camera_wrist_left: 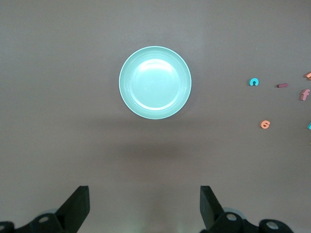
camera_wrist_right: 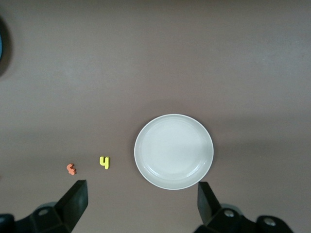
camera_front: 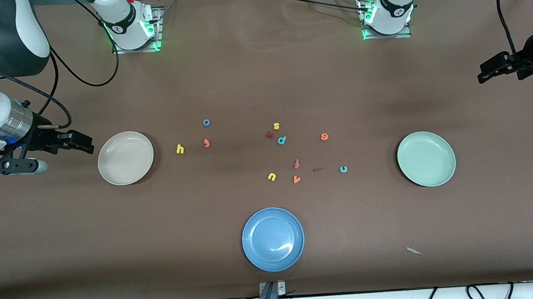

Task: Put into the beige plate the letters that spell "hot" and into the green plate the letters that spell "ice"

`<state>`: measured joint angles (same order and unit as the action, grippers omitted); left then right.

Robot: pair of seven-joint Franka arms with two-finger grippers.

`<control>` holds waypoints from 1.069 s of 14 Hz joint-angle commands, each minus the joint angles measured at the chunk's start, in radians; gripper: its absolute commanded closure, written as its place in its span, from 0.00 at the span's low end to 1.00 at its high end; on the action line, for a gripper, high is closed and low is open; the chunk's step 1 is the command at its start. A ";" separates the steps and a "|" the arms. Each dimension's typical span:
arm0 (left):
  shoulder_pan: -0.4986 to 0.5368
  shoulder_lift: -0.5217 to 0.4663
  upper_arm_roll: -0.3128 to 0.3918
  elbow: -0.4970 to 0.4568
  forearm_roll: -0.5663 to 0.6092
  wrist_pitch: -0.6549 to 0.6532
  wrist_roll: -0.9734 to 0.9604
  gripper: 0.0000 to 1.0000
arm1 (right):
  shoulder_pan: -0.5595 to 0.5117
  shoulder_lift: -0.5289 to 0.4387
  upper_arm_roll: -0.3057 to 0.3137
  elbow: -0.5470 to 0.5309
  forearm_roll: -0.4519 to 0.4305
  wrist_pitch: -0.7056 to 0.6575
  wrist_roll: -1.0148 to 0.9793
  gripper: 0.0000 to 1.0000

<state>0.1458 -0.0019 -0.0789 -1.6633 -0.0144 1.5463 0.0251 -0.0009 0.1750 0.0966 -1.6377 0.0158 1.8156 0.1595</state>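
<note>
The beige plate (camera_front: 125,158) (camera_wrist_right: 173,151) is empty at the right arm's end of the table. Beside it lie the yellow h (camera_front: 180,149) (camera_wrist_right: 104,162), orange t (camera_front: 206,143) (camera_wrist_right: 71,169) and blue o (camera_front: 206,122). The green plate (camera_front: 426,159) (camera_wrist_left: 155,82) is empty at the left arm's end. Between it and the middle lie the teal c (camera_front: 343,169) (camera_wrist_left: 253,82), dark red i (camera_front: 317,169) (camera_wrist_left: 282,85) and orange e (camera_front: 324,137) (camera_wrist_left: 265,124). My right gripper (camera_front: 86,145) (camera_wrist_right: 142,201) hangs open over bare table beside the beige plate. My left gripper (camera_front: 481,73) (camera_wrist_left: 145,204) hangs open over bare table beside the green plate.
A blue plate (camera_front: 273,239) sits nearest the front camera. Other letters lie mid-table: yellow s (camera_front: 276,126), a dark red one (camera_front: 270,134), teal p (camera_front: 282,140), red-orange f (camera_front: 296,163), yellow u (camera_front: 271,176), orange v (camera_front: 296,179). A paper scrap (camera_front: 415,251) lies near the front edge.
</note>
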 commanded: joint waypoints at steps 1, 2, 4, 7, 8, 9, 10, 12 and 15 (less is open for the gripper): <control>0.009 -0.004 -0.007 0.013 -0.009 -0.008 0.021 0.00 | 0.004 -0.009 0.005 -0.005 -0.016 -0.009 0.008 0.01; 0.009 -0.004 -0.009 0.011 -0.009 -0.008 0.021 0.00 | 0.004 -0.009 0.005 -0.005 -0.014 -0.009 0.008 0.00; 0.009 -0.004 -0.009 0.011 -0.009 -0.008 0.021 0.00 | 0.005 -0.008 0.005 -0.005 -0.014 -0.010 0.008 0.01; 0.009 -0.004 -0.007 0.013 -0.009 -0.008 0.021 0.00 | 0.047 0.003 0.005 -0.008 -0.016 -0.009 0.084 0.01; 0.009 -0.004 -0.007 0.013 -0.009 -0.008 0.021 0.00 | 0.068 0.011 0.005 -0.008 -0.016 -0.006 0.107 0.01; 0.009 -0.004 -0.009 0.013 -0.009 -0.008 0.021 0.00 | 0.079 0.014 0.005 -0.008 -0.014 -0.003 0.127 0.01; 0.009 -0.004 -0.007 0.013 -0.009 -0.008 0.021 0.00 | 0.087 0.014 0.005 -0.007 -0.016 -0.001 0.138 0.01; 0.009 -0.004 -0.002 0.014 -0.007 -0.006 0.023 0.00 | 0.107 0.024 0.005 -0.008 -0.014 0.001 0.159 0.01; 0.009 -0.004 -0.005 0.013 -0.007 -0.006 0.021 0.00 | 0.151 0.053 0.005 -0.008 -0.014 0.025 0.224 0.01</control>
<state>0.1470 -0.0027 -0.0803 -1.6632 -0.0144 1.5463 0.0251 0.1260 0.2117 0.1010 -1.6426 0.0152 1.8233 0.3404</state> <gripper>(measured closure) 0.000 0.004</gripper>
